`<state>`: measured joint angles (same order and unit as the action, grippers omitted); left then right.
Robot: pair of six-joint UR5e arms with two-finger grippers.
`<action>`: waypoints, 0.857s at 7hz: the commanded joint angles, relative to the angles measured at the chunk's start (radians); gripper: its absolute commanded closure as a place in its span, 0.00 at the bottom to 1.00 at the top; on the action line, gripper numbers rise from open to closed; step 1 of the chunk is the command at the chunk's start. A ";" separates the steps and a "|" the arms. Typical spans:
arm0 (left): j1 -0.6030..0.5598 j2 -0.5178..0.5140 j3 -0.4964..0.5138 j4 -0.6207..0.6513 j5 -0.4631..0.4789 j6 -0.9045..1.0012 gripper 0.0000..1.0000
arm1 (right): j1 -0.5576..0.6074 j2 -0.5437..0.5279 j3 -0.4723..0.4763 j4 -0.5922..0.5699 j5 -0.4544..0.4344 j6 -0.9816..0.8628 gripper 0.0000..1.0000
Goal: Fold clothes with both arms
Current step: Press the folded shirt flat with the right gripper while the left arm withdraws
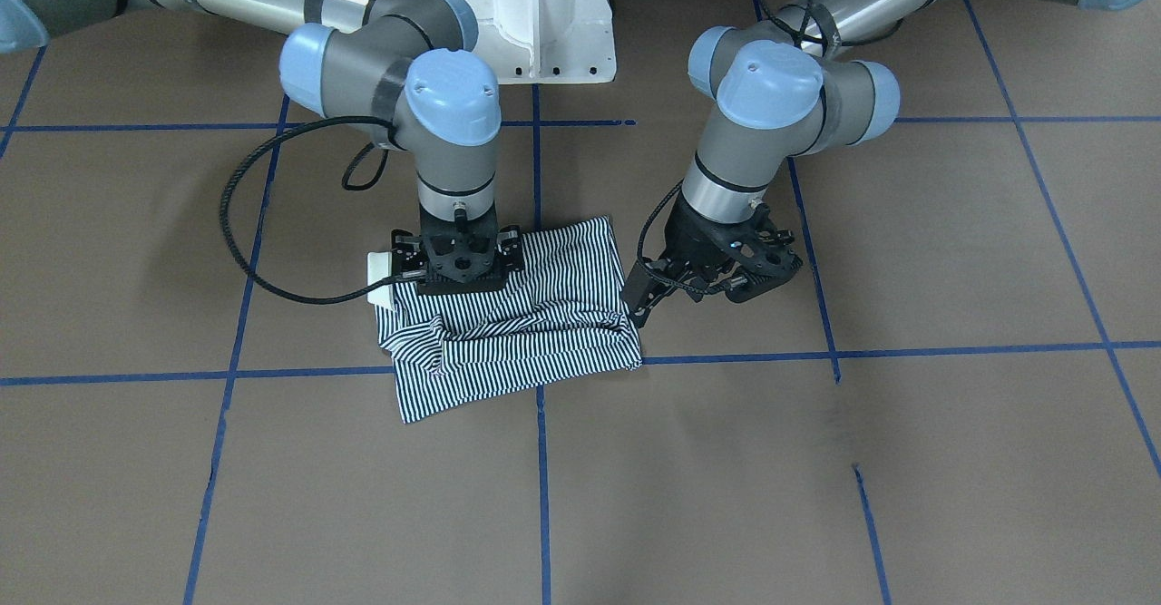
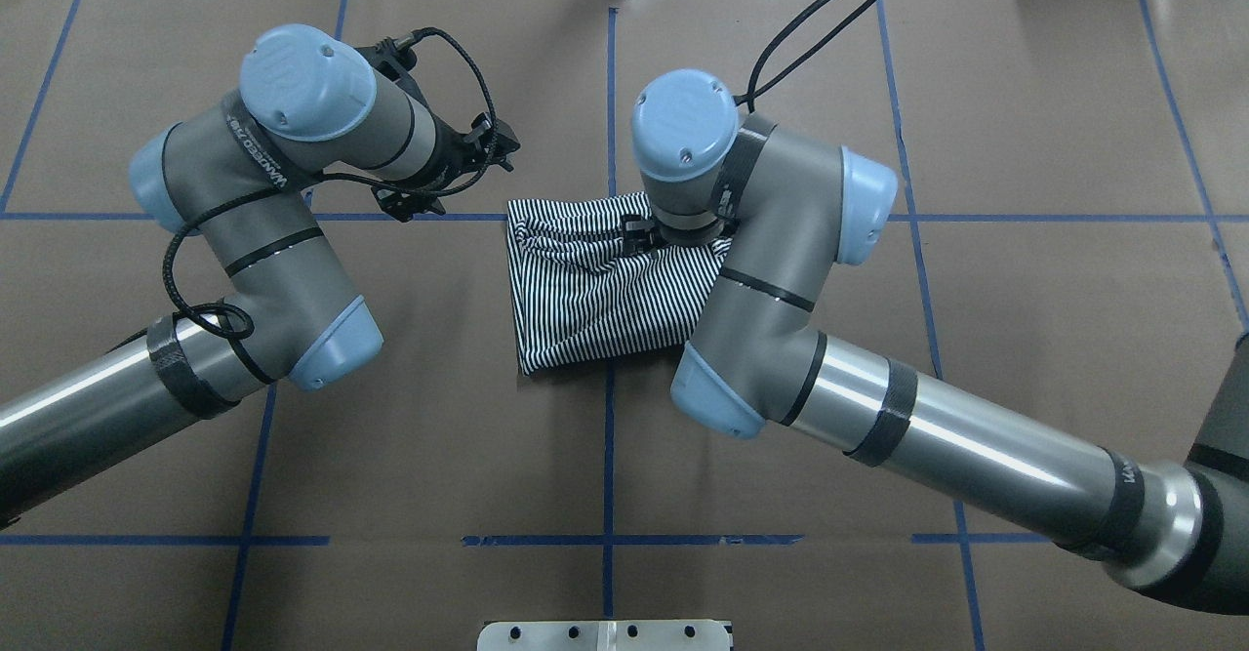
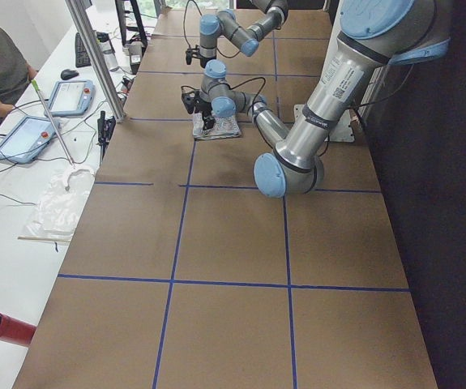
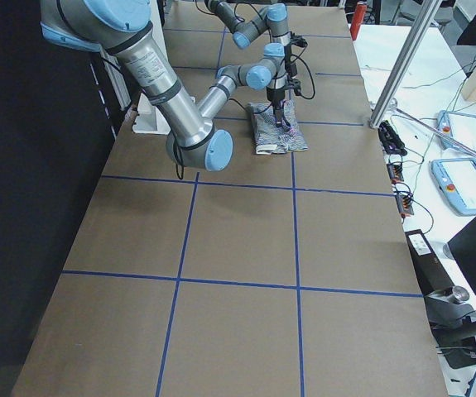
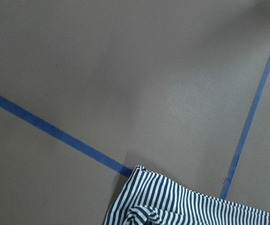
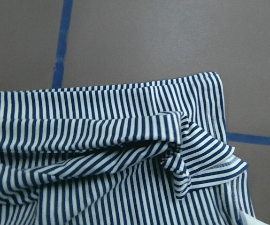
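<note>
The striped navy-and-white shirt (image 1: 535, 333) (image 2: 585, 290) lies folded into a compact rumpled bundle at the table's middle. Its cream collar (image 1: 379, 271) pokes out at one end. My right gripper (image 1: 461, 283) (image 2: 639, 231) points straight down over the collar end, its linkage spread open just above the cloth. Its fingertips are hidden. The right wrist view shows the shirt (image 6: 78, 140) with a bunched fold. My left gripper (image 1: 687, 297) (image 2: 493, 148) hangs tilted beside the opposite end, open and holding nothing. In the left wrist view only a corner of the shirt (image 5: 181, 206) shows.
Brown table cover with blue tape lines (image 1: 540, 460). The white pedestal base (image 1: 540, 15) stands behind the shirt. Side benches hold tablets (image 3: 34, 138), cables and a red cylinder (image 3: 6, 328); a person sits at the far left bench.
</note>
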<state>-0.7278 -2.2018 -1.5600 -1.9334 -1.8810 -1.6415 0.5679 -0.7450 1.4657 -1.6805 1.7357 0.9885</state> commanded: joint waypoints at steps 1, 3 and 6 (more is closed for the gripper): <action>-0.045 0.025 -0.030 0.004 -0.026 0.018 0.00 | -0.005 0.048 -0.117 0.011 -0.076 -0.077 0.00; -0.048 0.060 -0.067 0.005 -0.041 0.017 0.00 | 0.053 0.096 -0.323 0.193 -0.082 -0.135 0.00; -0.048 0.068 -0.097 0.007 -0.040 0.006 0.00 | 0.186 0.104 -0.471 0.281 -0.081 -0.328 0.00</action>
<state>-0.7758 -2.1353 -1.6416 -1.9279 -1.9204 -1.6302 0.6986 -0.6430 1.0667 -1.4516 1.6541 0.7415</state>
